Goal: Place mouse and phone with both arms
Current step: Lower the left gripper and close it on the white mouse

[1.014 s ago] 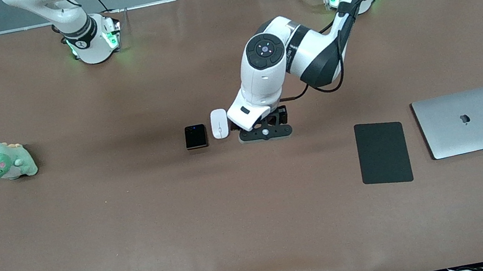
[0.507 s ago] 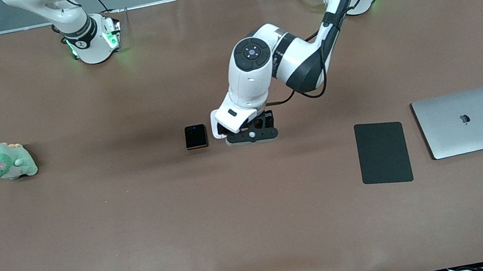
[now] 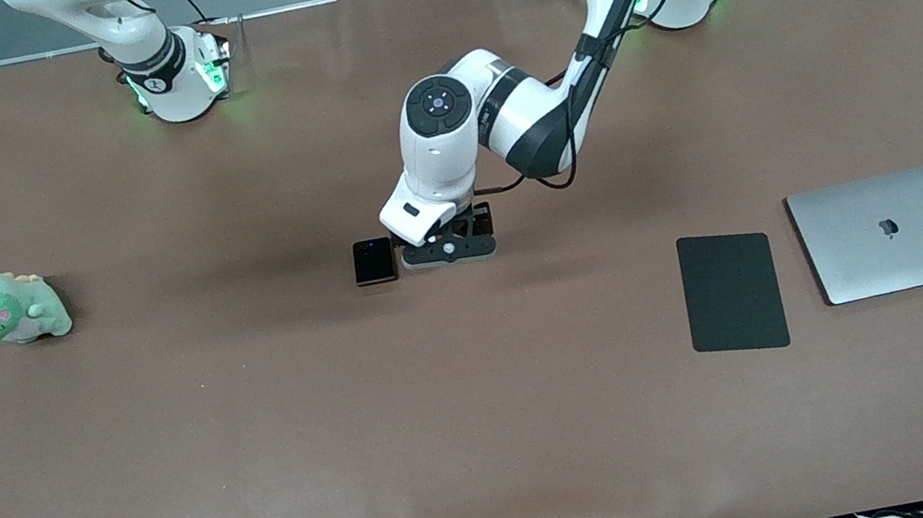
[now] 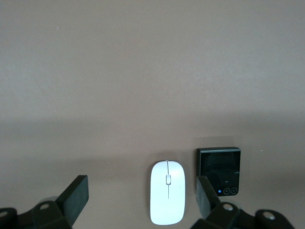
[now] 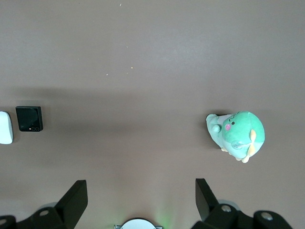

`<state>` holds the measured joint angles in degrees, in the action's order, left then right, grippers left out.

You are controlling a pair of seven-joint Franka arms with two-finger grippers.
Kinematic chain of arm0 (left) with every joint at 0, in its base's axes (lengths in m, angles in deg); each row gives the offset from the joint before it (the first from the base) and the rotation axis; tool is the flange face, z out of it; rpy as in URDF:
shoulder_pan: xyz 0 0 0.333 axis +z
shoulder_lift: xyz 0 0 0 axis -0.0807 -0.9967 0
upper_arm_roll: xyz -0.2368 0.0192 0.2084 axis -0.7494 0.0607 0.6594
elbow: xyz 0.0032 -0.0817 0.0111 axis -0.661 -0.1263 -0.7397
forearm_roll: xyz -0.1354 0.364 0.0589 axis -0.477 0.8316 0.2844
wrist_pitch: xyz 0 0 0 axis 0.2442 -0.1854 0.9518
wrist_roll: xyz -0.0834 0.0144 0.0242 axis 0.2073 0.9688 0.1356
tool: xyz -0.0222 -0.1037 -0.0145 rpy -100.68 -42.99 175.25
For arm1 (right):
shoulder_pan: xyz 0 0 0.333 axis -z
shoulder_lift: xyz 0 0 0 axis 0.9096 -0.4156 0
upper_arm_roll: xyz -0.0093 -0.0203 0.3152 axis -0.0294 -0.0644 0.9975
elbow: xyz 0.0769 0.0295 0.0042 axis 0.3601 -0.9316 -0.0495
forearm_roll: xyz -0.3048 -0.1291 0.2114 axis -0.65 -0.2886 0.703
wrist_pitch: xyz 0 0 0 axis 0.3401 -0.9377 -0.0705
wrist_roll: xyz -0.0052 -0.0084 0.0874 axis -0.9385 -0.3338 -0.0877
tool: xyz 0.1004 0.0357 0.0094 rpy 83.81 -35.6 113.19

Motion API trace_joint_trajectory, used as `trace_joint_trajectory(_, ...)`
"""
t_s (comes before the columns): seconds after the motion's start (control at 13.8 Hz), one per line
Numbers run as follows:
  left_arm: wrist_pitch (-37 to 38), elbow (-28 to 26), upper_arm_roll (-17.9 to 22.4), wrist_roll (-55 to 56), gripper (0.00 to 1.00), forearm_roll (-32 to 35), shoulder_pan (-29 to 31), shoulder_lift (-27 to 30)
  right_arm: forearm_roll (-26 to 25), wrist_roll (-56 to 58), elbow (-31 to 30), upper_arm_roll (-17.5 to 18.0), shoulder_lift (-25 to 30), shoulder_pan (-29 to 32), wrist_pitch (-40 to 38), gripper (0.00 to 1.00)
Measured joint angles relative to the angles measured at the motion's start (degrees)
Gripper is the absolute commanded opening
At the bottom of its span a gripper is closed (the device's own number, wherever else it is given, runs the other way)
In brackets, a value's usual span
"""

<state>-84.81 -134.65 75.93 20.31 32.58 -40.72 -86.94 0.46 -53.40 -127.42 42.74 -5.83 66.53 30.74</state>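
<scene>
Brown table lies bare around our wide-open left gripper over the mouse beside the phone, mid-table, while our right gripper waits wide open.

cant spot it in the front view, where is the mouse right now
The mouse lies on the table beside the phone, on its left-arm side. In the front view the left gripper, open above it, hides it.

The white oval mouse is lying flat on the worktop, just beside the glossy black phone.
</scene>
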Motion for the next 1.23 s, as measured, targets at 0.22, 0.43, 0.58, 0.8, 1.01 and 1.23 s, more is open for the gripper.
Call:
trace_joint_trajectory(0.22, -2.3, 0.1, 0.1, 0.7, 1.0, 0.0, -1.3, -1.5, 0.0, 0.0, 0.0, 0.0, 0.0, 0.0, 0.0, 1.0)
trace_joint_trajectory(0.43, -4.9, 0.1, 0.1, 0.7, 1.0, 0.0, -2.7, -3.7, 0.0, 0.0, -0.1, 0.0, 0.0, 0.0, 0.1, 1.0)
trace_joint_trajectory(0.58, -5.3, 0.1, 0.1, 0.7, 1.0, 0.0, -3.9, -5.3, 0.0, 0.0, -0.1, 0.0, 0.0, 0.0, 0.1, 1.0)
trace_joint_trajectory(0.8, -5.4, 0.1, 0.1, 0.7, 1.0, 0.0, -5.3, -7.3, 0.0, 0.0, -0.1, 0.0, 0.0, 0.0, 0.1, 1.0)
trace_joint_trajectory(1.01, -5.5, 0.1, 0.1, 0.7, 1.0, 0.0, -6.1, -8.7, 0.0, 0.0, -0.1, 0.0, 0.0, 0.0, 0.1, 1.0)
trace_joint_trajectory(1.23, -5.6, 0.1, 0.1, 0.7, 1.0, 0.3, -6.2, -10.2, 0.0, 0.0, -0.1, 0.0, 0.0, 0.0, 0.1, 1.0)
